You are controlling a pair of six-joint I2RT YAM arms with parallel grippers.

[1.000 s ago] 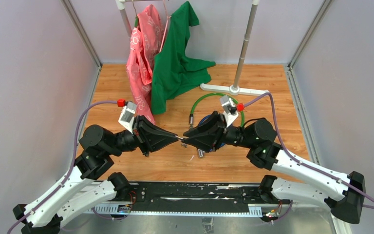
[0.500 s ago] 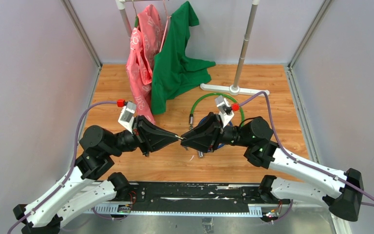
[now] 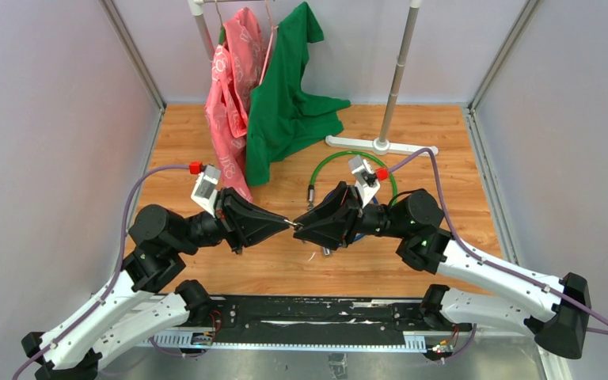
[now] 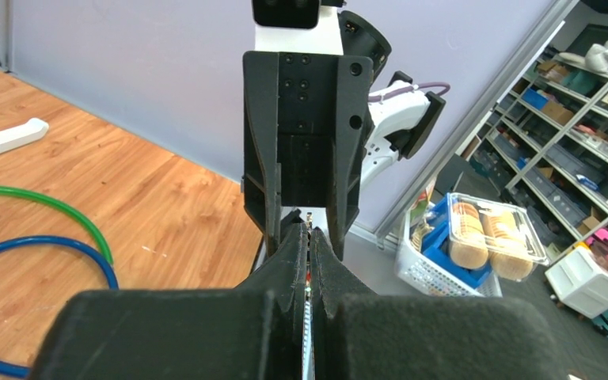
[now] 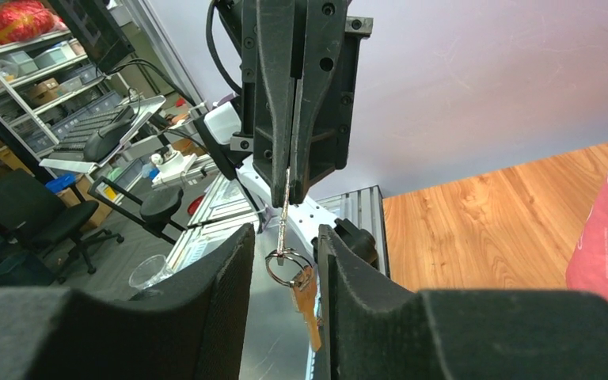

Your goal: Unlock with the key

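My left gripper (image 5: pixel 288 172) clamped the key (image 5: pixel 285 212) edge-on. My right gripper (image 5: pixel 283 237) sat parted around the dangling key ring (image 5: pixel 289 267), apparently not pinching it.

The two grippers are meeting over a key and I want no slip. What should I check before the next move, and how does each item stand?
1. Left gripper shut on the silver key: ok.
2. Right gripper open, one finger on each side of the key: ok.
3. Key ring and brass key hang between those fingers: ok.
4. Ring or brass key clear of the fingers: cannot tell.
5. Keyhole in sight: not ok, none shows in any view.
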